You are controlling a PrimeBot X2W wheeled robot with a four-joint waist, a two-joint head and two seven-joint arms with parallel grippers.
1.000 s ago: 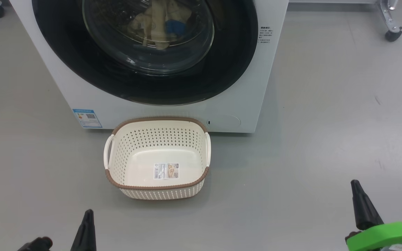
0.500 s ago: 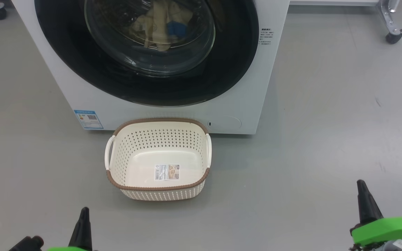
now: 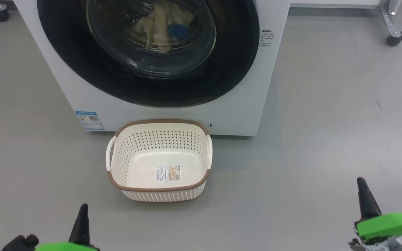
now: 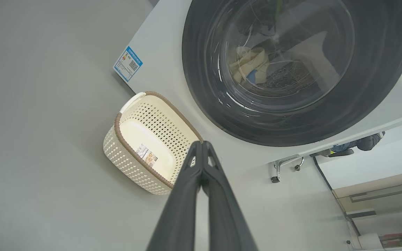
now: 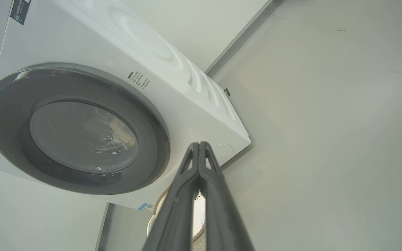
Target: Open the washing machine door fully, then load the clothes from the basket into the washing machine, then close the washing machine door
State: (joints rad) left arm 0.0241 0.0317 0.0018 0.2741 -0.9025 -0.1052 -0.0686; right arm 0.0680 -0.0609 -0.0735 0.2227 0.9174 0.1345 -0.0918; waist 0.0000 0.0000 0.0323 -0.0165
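The white washing machine (image 3: 173, 116) stands ahead with its round black door (image 3: 232, 69) shut flat against the front. Through the glass window I see the pale yellow clothes (image 3: 159, 26) with a blue patch inside the drum, also the clothes (image 4: 248, 64) in the left wrist view. The cream basket (image 3: 159, 139) sits on the floor just before the machine, with just a label sticker on its bottom. My left gripper (image 3: 82, 209) is low at the lower left and my right gripper (image 3: 361, 183) at the lower right, both shut on nothing, well short of the basket.
Grey floor (image 3: 326, 122) stretches to the right of the machine. A caster of a metal frame (image 3: 393, 38) stands at the far right back, another caster (image 3: 0, 15) at the far left back. A white wall runs behind the washing machine (image 5: 159, 38).
The whole head view has shifted slightly, so the machine and basket sit a little lower. Both grippers show a little farther from the bottom edge.
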